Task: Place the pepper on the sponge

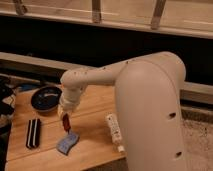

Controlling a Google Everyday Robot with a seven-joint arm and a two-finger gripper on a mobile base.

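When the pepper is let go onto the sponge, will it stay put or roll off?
The pepper, hanging upright from the gripper just above the sponge, looks narrow and glossy, so it would probably topple and might roll. The sponge looks small and soft, so it may cushion the pepper but gives little margin.
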